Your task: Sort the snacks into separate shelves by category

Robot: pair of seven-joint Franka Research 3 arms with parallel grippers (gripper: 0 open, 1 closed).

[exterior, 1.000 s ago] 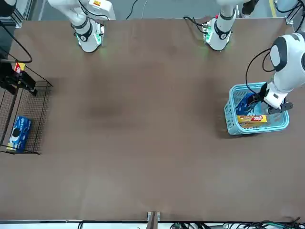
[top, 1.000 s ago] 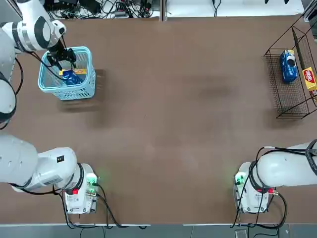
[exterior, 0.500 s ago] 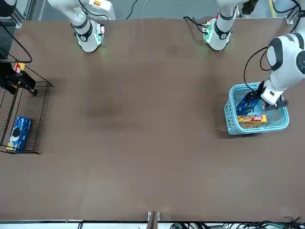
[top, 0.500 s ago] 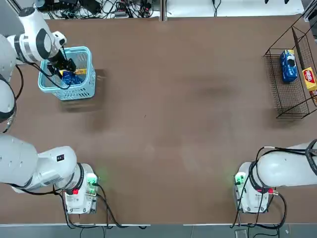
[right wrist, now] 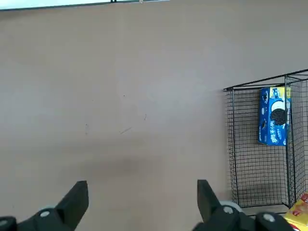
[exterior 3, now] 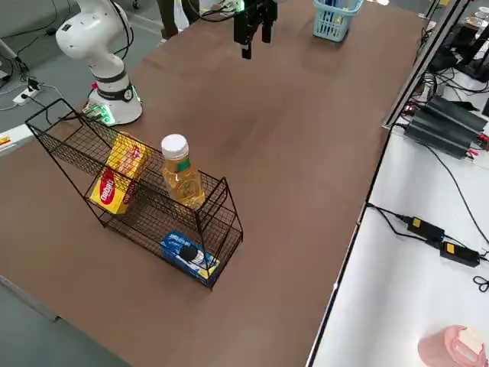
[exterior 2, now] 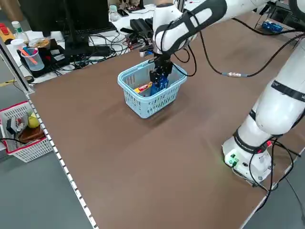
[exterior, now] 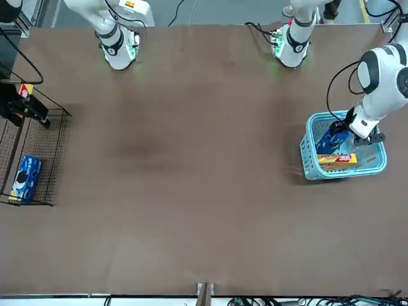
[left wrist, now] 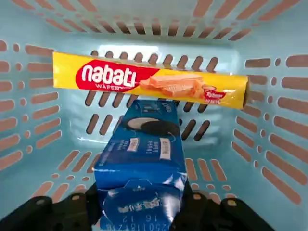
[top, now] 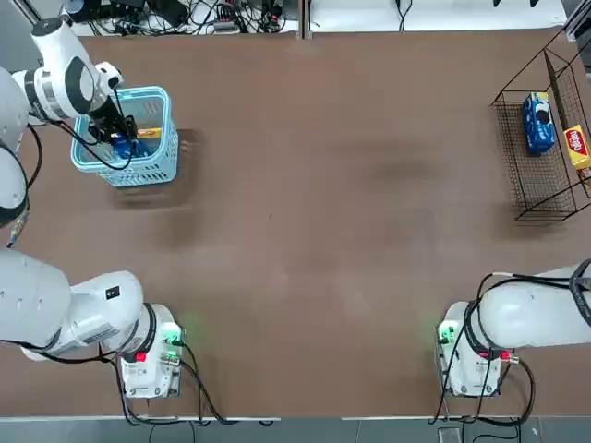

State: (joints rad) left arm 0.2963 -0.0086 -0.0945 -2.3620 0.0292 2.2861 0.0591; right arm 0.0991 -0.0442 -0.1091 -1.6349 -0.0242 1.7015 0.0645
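Left end effector (left wrist: 139, 199): clamped on blue cookie box (left wrist: 144, 139), inside basket (top: 148, 173), table's (top: 305, 231) 10 o'clock. Right end effector (right wrist: 143, 192): fingers apart, 3 o'clock.

Across from the arms' bases, a black monitor (exterior 2: 66, 19) stands on a white desk (exterior 3: 397, 290); gray floor (exterior 2: 43, 191) surrounds the brown tabletop (top: 305, 231).
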